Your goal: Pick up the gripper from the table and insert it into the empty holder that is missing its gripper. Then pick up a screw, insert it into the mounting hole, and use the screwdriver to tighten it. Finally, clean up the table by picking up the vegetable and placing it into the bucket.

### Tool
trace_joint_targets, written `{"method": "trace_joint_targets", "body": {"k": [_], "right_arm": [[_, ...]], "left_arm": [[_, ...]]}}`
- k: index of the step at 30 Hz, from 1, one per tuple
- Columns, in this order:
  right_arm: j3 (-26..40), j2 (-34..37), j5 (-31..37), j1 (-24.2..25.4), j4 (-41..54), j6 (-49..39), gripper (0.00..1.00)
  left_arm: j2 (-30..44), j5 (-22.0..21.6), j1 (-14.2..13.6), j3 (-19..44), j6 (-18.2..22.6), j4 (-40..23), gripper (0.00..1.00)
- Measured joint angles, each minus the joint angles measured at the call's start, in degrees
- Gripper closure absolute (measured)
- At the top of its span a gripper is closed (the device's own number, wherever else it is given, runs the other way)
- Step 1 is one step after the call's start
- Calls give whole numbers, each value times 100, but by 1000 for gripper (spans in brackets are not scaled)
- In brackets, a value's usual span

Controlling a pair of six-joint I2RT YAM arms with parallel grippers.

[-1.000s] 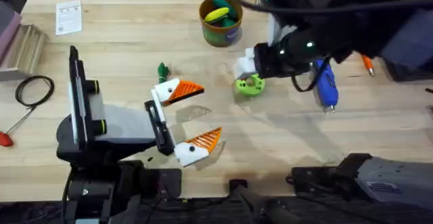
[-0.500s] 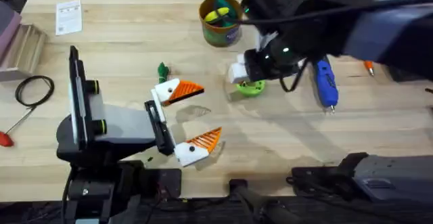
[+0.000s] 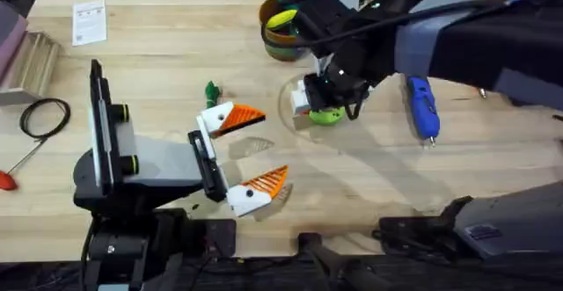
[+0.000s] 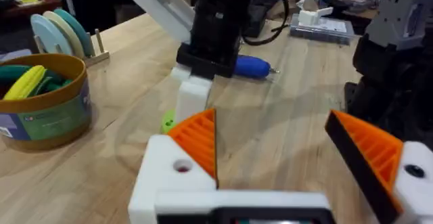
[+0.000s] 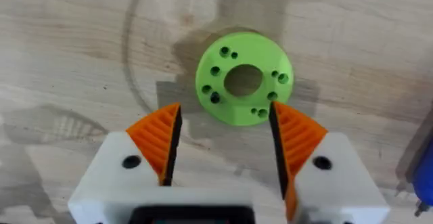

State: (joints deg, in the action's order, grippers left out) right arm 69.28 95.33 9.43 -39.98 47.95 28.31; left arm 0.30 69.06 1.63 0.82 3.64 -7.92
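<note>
My right hand (image 5: pixel 223 146): white blocks with orange ribbed pads, held apart, hanging over the green disc.
Green disc (image 5: pixel 244 77): flat bright plastic ring, small holes around a wide centre hole, lying on the desk (image 3: pixel 158 71).
My left hand (image 3: pixel 239 155): white blocks with orange ribbed wedges, spread apart, clasping nothing.
Vegetable (image 3: pixel 211 90): small dark green piece on the desk, just beyond my left hand.
Bucket (image 3: pixel 286 27): round cup, brownish-orange rim, yellow and green pieces inside, at the far edge.
Screwdriver (image 3: pixel 423 106): thick blue cylinder, thin metal tip, lying near my right arm.
Desk: pale wood, visible grain.
</note>
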Motion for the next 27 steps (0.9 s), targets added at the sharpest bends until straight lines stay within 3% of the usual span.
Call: {"method": "trace_joint_targets", "body": {"k": [27], "right_arm": [[0, 428, 2, -3, -252, 368, 504]], "left_arm": [[-1, 0, 0, 0, 0, 0, 15]]}}
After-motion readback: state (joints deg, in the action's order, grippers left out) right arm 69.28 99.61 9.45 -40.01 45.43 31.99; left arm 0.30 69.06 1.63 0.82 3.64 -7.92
